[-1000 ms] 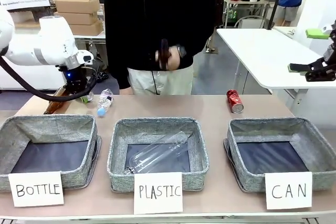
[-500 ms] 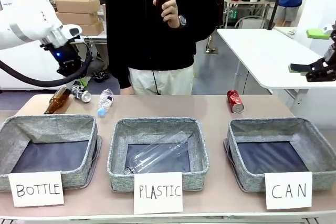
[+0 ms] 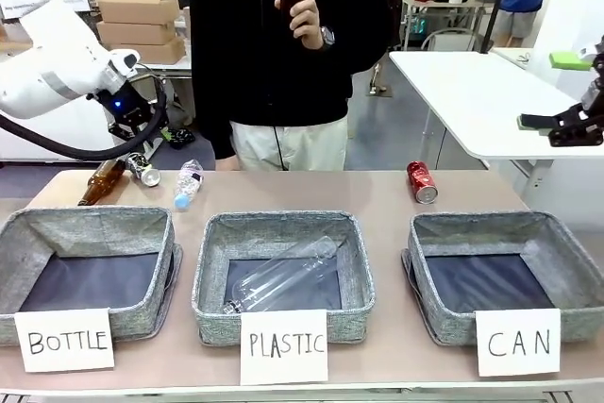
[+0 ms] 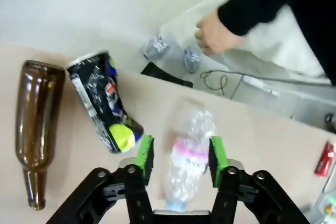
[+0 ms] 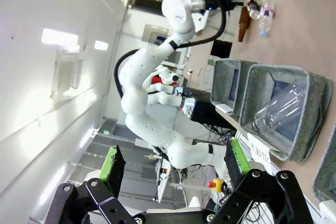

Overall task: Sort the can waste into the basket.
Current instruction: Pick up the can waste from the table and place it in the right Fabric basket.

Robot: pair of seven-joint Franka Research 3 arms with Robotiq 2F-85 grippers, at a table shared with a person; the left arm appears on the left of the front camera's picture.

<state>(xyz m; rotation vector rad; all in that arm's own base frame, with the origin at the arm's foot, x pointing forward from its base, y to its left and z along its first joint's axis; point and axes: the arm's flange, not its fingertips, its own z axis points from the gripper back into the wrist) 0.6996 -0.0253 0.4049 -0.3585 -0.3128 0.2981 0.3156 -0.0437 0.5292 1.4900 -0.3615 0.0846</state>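
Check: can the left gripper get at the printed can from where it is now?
Probably yes. The left gripper is open well above the table, the printed can lies beside it, top clear. The brown bottle and plastic bottle crowd its sides.

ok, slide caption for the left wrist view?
Open left end effector above small plastic bottle, printed can and brown bottle alongside.

Even bright overhead light on my front cam, soft shadows. Left wrist cam slightly blurred w/ washed-out floor. Right wrist cam shows ceiling-lamp glare, edges bent.
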